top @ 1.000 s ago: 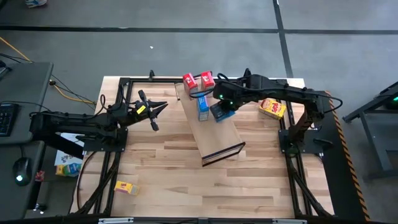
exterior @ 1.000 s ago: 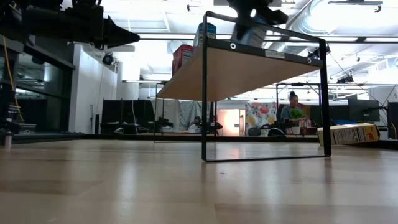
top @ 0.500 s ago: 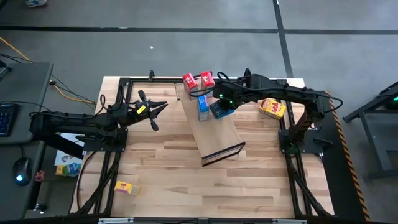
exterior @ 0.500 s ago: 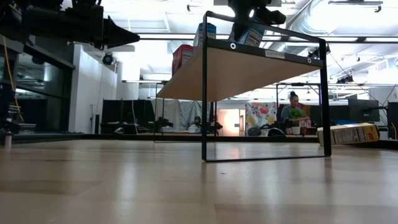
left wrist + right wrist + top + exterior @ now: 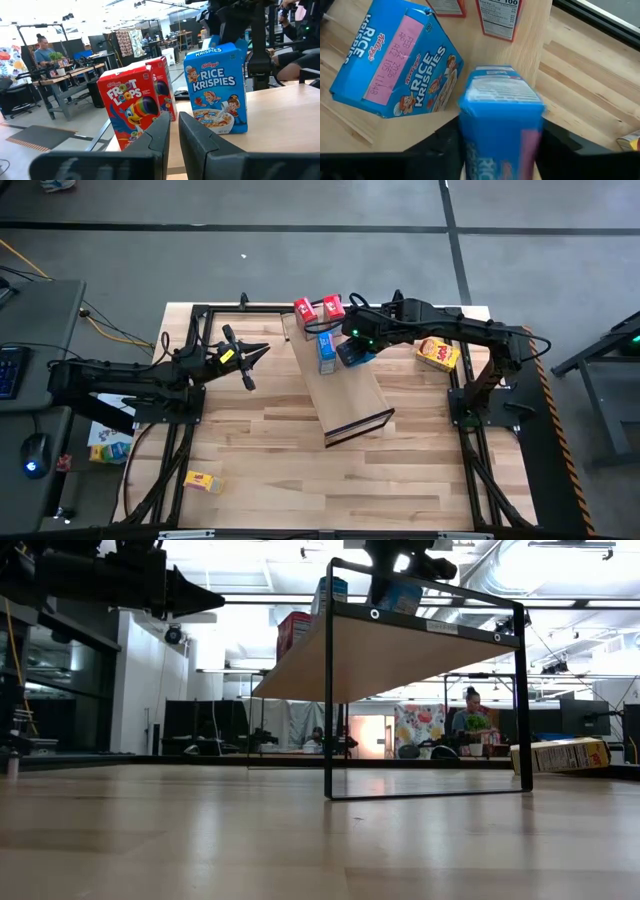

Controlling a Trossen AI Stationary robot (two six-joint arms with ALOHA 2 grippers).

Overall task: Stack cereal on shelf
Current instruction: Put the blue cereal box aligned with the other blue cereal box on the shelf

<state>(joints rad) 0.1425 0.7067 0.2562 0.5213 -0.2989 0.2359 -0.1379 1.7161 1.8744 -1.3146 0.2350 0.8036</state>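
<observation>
The right tool is opening around a blue cereal box, a dark finger at each side of it, and lets it go on the shelf, just beside a second blue box that already stands there. Beyond that one, at the shelf's far end, the two red boxes stand side by side. One yellow box lies on the tabletop by the right arm's base, well apart from the shelf, and the other yellow box lies near the tabletop's front left corner. The left tool hovers over the tabletop left of the shelf, its fingers a narrow gap apart and holding nothing. As I judge it, the risk is in the release: the box sits close to its standing neighbour, so a slight drift sideways could nudge that one over, and these are light, tall, narrow cartons that tip easily. A tilted release could also let the box fall flat or slide off the long edge, since only the end shows a raised lip. The boxes are thin glossy printed cardboard with crisp corners; the shelf is smooth pale wood in a thin dark frame, standing above the striped butcher-block tabletop.
</observation>
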